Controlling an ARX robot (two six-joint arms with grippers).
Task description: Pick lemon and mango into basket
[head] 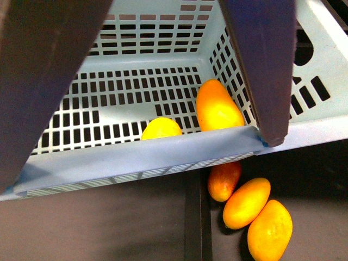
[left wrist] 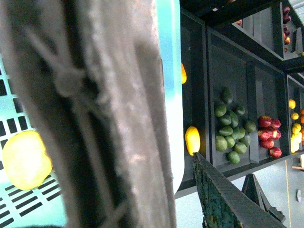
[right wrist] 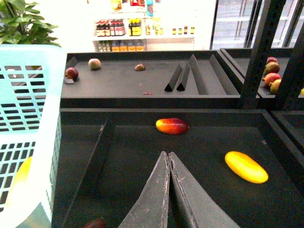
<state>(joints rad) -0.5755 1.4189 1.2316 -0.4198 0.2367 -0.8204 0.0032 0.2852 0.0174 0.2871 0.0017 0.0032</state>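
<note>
The light teal basket point(head: 136, 157) hangs tilted in the front view, its brown handle point(head: 43, 81) crossing on both sides. Inside it the yellow lemon point(head: 161, 129) lies against the near wall. The golden mango point(head: 217, 106) rests in the right corner. In the left wrist view my left gripper point(left wrist: 171, 159) is shut on the basket's handle point(left wrist: 109, 114), which has a white tie, and one dark finger point(left wrist: 223, 199) shows beside it. The lemon point(left wrist: 26, 160) shows through below. My right gripper point(right wrist: 168, 154) is shut on nothing above a dark shelf tray, right of the basket point(right wrist: 33, 95).
Under the basket lie a red-blushed mango point(head: 223, 180) and two yellow mangoes point(head: 246, 203). The shelf tray under my right gripper holds a yellow mango point(right wrist: 246, 166) and a red-blushed one point(right wrist: 172, 126). Bins of green fruit point(left wrist: 230, 133) and red apples point(left wrist: 268, 135) lie further along the shelf.
</note>
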